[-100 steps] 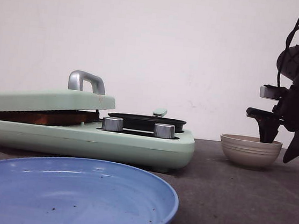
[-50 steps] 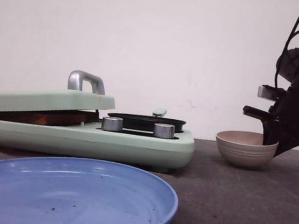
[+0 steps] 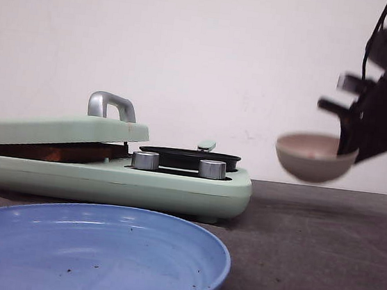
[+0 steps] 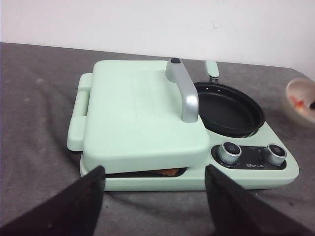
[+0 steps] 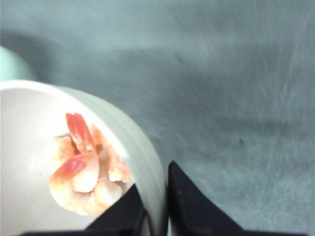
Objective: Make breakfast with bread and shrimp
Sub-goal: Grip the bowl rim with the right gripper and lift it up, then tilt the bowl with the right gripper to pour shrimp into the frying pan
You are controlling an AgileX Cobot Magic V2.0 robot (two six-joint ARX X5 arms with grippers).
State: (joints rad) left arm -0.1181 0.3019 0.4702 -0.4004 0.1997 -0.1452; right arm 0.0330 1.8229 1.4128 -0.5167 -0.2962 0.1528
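Gripping the rim of the bowl (image 3: 314,157) of shrimp (image 5: 83,167), the right claw (image 5: 155,216) held it off the table at the frame's right, apparently to tip into the pan (image 3: 189,158).

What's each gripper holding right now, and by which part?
The right gripper pinches the beige ceramic bowl of orange-pink shrimp by its rim wall, one finger inside and one outside, bowl off the table. The left gripper is open and holds nothing.
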